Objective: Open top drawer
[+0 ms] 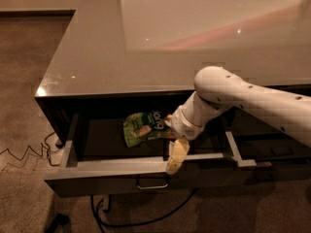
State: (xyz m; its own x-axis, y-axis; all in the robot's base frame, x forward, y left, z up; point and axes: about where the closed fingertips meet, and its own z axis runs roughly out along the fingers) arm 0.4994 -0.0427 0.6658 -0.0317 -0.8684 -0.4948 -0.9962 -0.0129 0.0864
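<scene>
The top drawer (112,171) is a wide dark grey drawer under the counter top and stands pulled out. Its small metal centre pull (152,183) shows on the front. A green snack bag (142,128) lies inside it. My gripper (177,156) hangs from the white arm (243,103) at the drawer's front edge, its pale fingers pointing down over the top of the front panel, just right of the pull.
The glossy grey counter top (146,47) spans the upper view. Another dark drawer front (277,154) sits to the right. Cables (29,154) lie on the carpet at the left and run under the drawer (141,217).
</scene>
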